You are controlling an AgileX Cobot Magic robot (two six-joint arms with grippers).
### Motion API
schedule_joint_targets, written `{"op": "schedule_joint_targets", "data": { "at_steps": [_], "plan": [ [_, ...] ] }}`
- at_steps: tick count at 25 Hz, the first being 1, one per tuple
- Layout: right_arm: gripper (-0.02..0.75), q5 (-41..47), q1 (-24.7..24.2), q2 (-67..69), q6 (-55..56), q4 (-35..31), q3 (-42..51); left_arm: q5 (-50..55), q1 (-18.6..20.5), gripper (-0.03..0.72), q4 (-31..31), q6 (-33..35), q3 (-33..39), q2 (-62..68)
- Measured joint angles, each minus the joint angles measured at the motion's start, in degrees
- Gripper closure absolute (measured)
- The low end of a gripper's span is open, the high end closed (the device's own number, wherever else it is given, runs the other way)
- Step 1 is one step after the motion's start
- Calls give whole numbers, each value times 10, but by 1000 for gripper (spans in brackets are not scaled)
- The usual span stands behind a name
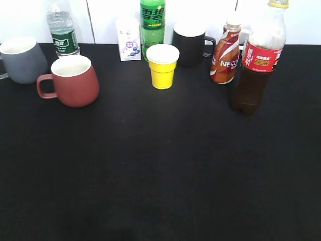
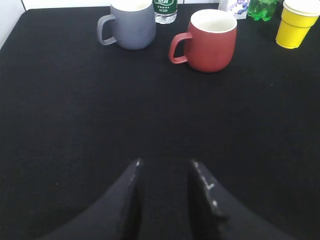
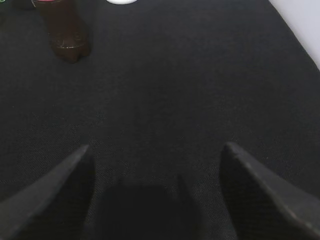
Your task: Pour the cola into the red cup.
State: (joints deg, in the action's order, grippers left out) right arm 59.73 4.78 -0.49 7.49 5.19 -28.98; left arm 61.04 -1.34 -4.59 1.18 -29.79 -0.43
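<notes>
Matt black cloth table (image 1: pixel 160 175) — glossy plastic cola (image 1: pixel 260 60), matt red cup (image 1: pixel 75 80)

A black cloth-covered table (image 1: pixel 160 175) carries everything, its near half bare. Along the far edge from the left stand a grey mug (image 1: pixel 21 59), a clear water bottle (image 1: pixel 62 30) with a green label, a small white carton (image 1: pixel 129 40), a green soda bottle (image 1: pixel 152 25) and a black mug (image 1: pixel 190 44). Just in front of the water bottle sits the red cup (image 1: pixel 72 80), upright, handle to the left. A small yellow cup (image 1: pixel 162 65) stands before the green bottle. At the right, a Nescafe bottle (image 1: pixel 225 52) stands just beside the cola (image 1: pixel 258 60), which is upright and capped
</notes>
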Motion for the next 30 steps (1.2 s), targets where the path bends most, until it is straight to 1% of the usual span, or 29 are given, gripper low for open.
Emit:
{"op": "schedule_joint_targets", "data": {
  "at_steps": [12,14,15,16,17,18,19,20,23,25,27,30],
  "plan": [
    [153,0,0,0,0,0,0,0,0,452,-1,0,0,0],
    [153,0,0,0,0,0,0,-16,0,430,-4,0,-7,2],
    [153,0,0,0,0,0,0,-49,0,390,-15,0,-16,18],
    [153,0,0,0,0,0,0,-86,0,328,-33,5,-22,42],
    [153,0,0,0,0,0,0,-128,0,258,-53,24,-25,78],
    [153,0,0,0,0,0,0,-172,0,211,-68,50,-25,118],
    [153,0,0,0,0,0,0,-232,0,190,-74,70,-25,166],
    [153,0,0,0,0,0,0,-293,0,181,-76,83,-25,210],
    [153,0,0,0,0,0,0,-463,0,176,-78,90,-25,337],
    [153,0,0,0,0,0,0,-576,-10,192,-79,90,-15,410],
    [152,0,0,0,0,0,0,-686,-42,204,-85,90,22,497],
    [153,0,0,0,0,0,0,-839,-120,205,-107,90,76,615]
  ]
}}
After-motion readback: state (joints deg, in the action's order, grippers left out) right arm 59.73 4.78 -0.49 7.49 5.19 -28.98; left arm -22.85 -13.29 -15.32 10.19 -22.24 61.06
